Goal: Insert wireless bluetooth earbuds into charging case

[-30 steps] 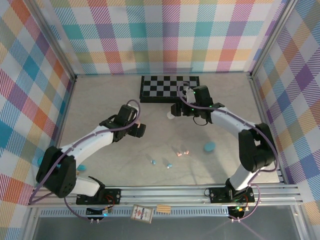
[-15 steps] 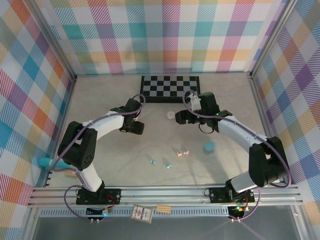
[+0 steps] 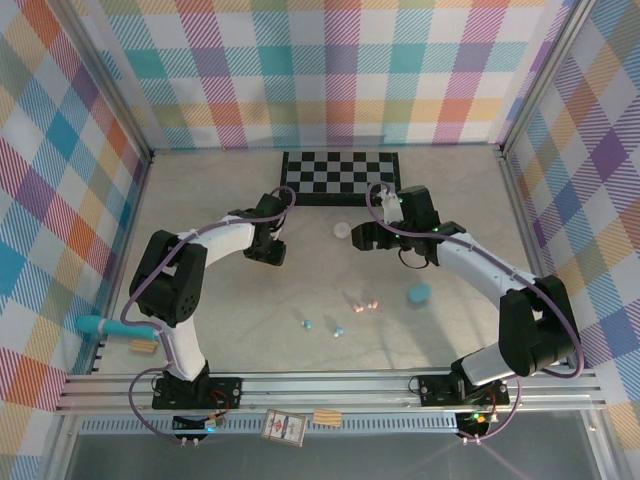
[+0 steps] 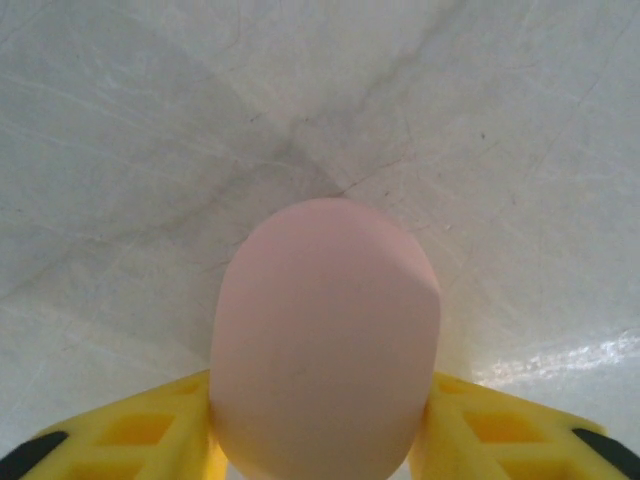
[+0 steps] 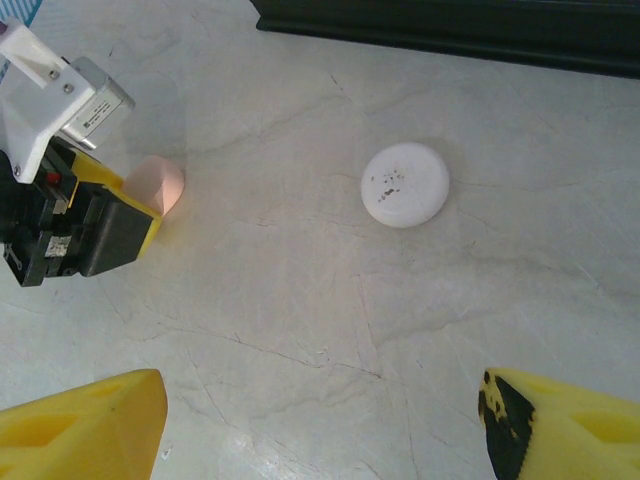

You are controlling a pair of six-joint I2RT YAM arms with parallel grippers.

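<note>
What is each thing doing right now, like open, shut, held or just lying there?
left end effector: shut on the pink case.
right end effector: open, empty.
pink case: closed, held.
white case: closed, lying free on the table.
teal case: lying free; lid too small to tell.
earbuds: loose on the table, in no case.

Grey marbled table (image 3: 230,310): checkerboard (image 3: 338,176) at far edge, white case (image 3: 342,229) just before it, teal case (image 3: 418,293) right, earbuds (image 3: 372,303) scattered mid-front.
</note>
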